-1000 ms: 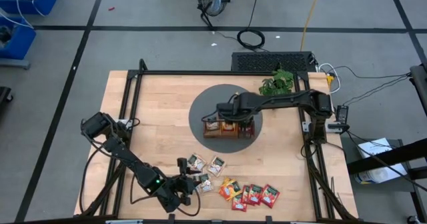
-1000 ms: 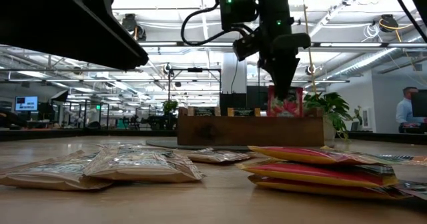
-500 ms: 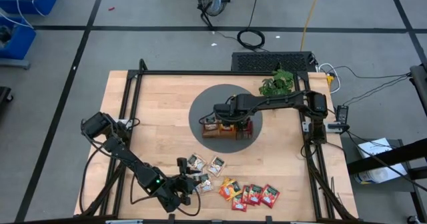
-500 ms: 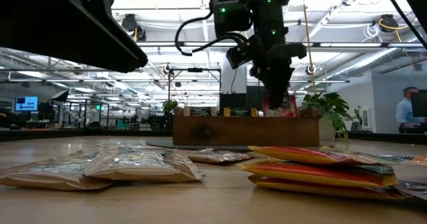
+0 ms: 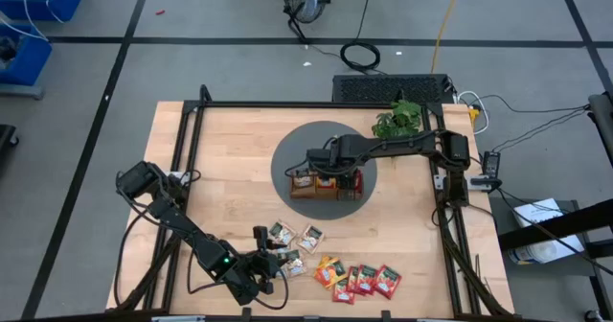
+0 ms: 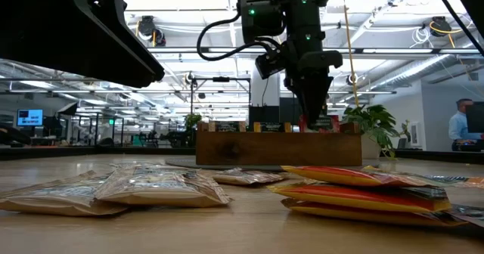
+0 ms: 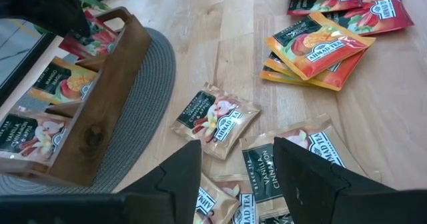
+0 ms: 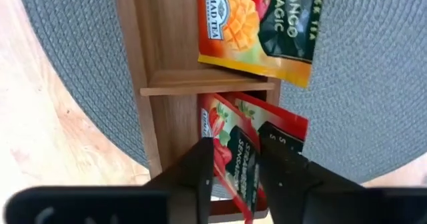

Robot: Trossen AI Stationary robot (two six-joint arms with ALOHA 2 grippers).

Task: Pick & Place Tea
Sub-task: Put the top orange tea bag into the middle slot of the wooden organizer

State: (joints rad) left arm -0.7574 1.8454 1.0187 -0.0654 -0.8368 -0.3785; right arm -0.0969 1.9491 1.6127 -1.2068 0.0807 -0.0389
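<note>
Red sachet just dropped in tray.
Your left gripper [image 5: 271, 264] waits open over loose tea [image 5: 359, 280]; right gripper [image 8: 235, 159] has parted, red sachet [image 8: 230, 141] now low in wooden tray [image 5: 326, 185]. Retract next.

overhead looks down; low looks level; both share the tray [image 5: 326, 183].

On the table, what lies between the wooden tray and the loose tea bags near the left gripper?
In the high view, only the grey round mat under the wooden tray and bare table lie before the loose tea bags by the left gripper.
</note>
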